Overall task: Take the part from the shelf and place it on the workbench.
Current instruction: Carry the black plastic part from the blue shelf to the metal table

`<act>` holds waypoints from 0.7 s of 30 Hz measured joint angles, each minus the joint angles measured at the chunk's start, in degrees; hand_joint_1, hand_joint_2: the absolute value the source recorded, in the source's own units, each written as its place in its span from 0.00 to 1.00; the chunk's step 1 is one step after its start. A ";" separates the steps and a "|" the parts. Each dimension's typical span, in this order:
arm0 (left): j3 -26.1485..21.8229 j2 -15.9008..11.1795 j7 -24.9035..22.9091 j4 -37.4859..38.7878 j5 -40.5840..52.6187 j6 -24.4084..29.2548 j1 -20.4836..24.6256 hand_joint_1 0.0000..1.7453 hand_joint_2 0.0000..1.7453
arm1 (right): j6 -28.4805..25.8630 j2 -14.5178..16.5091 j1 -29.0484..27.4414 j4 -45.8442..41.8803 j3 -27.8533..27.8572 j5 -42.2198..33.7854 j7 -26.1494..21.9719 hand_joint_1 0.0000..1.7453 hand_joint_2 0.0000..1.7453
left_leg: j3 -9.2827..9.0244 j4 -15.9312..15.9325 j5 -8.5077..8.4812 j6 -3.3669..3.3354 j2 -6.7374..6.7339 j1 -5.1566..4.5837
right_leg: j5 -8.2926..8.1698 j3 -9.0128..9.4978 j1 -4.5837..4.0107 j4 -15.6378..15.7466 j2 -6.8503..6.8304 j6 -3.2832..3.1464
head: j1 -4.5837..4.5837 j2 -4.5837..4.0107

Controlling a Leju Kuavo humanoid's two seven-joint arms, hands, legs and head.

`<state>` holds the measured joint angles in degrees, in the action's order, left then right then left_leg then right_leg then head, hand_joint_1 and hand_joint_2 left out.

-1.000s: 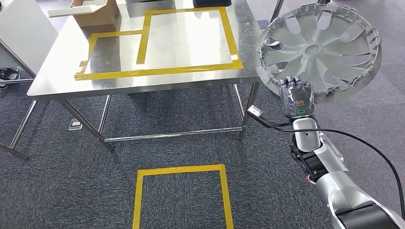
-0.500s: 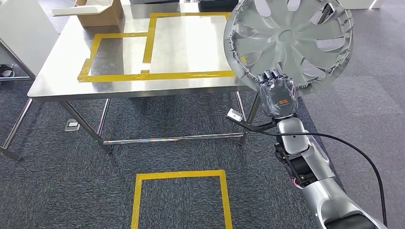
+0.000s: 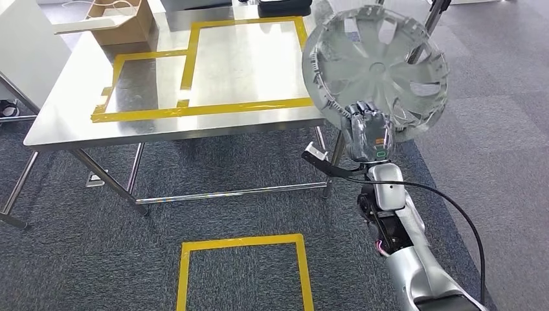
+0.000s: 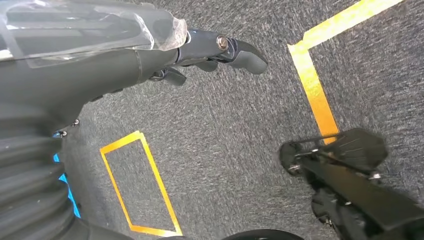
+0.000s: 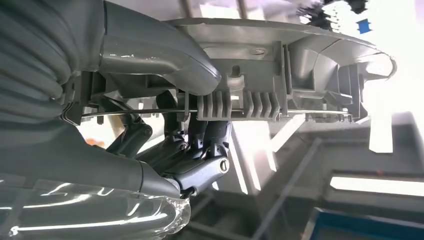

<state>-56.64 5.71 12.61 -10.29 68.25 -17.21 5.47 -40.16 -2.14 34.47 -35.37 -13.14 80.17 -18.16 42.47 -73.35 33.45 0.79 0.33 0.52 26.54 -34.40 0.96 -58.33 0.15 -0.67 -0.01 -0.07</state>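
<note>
The part is a silver wheel cover [image 3: 375, 68] with curved spokes, held upright on edge in the air. My right hand [image 3: 368, 133] grips its lower rim from below. In the head view it overlaps the right front corner of the steel workbench [image 3: 65, 123], beside the large yellow-taped rectangle [image 3: 246, 61]. The right wrist view shows the thumb and fingers [image 5: 190, 140] clamped on the ribbed rim of the wheel cover [image 5: 280, 65]. My left hand [image 4: 210, 50] hangs over the carpet, fingers apart, holding nothing.
A cardboard box [image 3: 120, 23] stands at the workbench's far left and a black case [image 3: 285, 8] at its far edge. A yellow tape square [image 3: 243, 272] marks the grey carpet in front of the bench. Yellow floor tape [image 4: 315, 85] lies under the left hand.
The right arm has carried the wheel cover left, from beside the workbench to over its right front corner. The head view has shifted slightly.
</note>
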 joint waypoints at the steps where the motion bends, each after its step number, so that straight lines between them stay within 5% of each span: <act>1: -0.01 0.01 0.00 0.00 -0.01 0.03 -0.08 0.00 1.00 | 0.01 0.49 -0.28 0.79 1.73 0.18 -0.16 1.00 1.00 | -1.06 2.99 -2.25 -0.05 -0.01 0.05 | 0.24 0.36 0.03 0.00 0.01 0.13 | -0.01 0.00; 4: -0.02 -0.03 -0.01 0.00 -0.01 0.09 -0.10 0.00 1.00 | 0.01 1.71 -0.48 2.98 5.49 1.58 -0.01 1.00 1.00 | -5.99 13.80 -7.13 -0.33 0.01 -0.04 | 0.88 1.00 -0.09 -0.06 0.24 0.82 | 0.01 0.00; 9: -0.02 0.03 -0.02 0.01 -0.01 0.16 0.04 0.00 1.00 | 0.01 3.11 -0.21 6.55 7.38 3.63 0.22 1.00 1.00 | -7.51 15.78 -6.67 -1.68 0.00 0.00 | 1.85 0.66 -0.05 -0.87 0.45 2.30 | -0.07 0.00; 13: -0.03 0.03 -0.02 -0.01 -0.01 0.16 0.06 0.00 1.00 | 0.01 3.60 -0.10 8.53 7.74 4.01 0.41 1.00 1.00 | -8.06 15.91 -6.33 -2.69 0.19 0.10 | 7.19 -6.17 -0.02 -14.26 0.29 2.80 | -0.20 0.00; 14: -0.03 0.04 -0.02 -0.01 -0.01 0.16 0.04 0.00 1.00 | 0.01 3.66 -0.11 8.93 7.81 4.07 0.41 1.00 1.00 | -8.24 15.89 -6.17 -2.75 0.29 0.07 | 7.41 -7.59 -0.02 -16.50 0.29 2.81 | -0.21 0.00; 16: -0.03 0.07 -0.09 -0.01 0.06 0.10 0.02 0.00 1.00 | 0.01 3.82 -0.10 9.61 7.95 4.24 0.40 1.00 1.00 | -8.82 15.85 -5.76 -2.64 0.51 0.06 | 4.59 -7.10 -0.01 -14.06 0.26 2.62 | -0.22 -0.01; 18: -0.03 0.09 -0.31 -0.01 0.28 -0.08 0.03 0.00 1.00 | 0.01 4.01 0.13 10.17 8.03 4.97 0.23 1.00 1.00 | -9.37 15.72 -5.19 -2.21 0.62 -0.06 | 0.40 -3.60 -0.07 -6.04 0.09 2.30 | -0.22 -0.01; 21: -0.02 0.06 -0.68 0.00 0.63 -0.43 0.17 0.00 1.00 | 0.52 4.51 1.33 11.83 7.20 7.58 -0.10 1.00 1.00 | -9.18 15.52 -4.78 -1.46 0.43 -0.36 | -0.66 -1.32 -0.39 -0.83 0.13 1.80 | -0.11 0.00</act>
<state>-56.65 5.77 11.93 -10.29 68.88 -17.64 5.65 -39.64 2.37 35.80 -23.54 -5.94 87.75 -18.26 33.29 -57.83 28.68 -0.66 0.76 0.16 25.88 -35.72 0.57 -59.16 0.29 1.13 -0.13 -0.07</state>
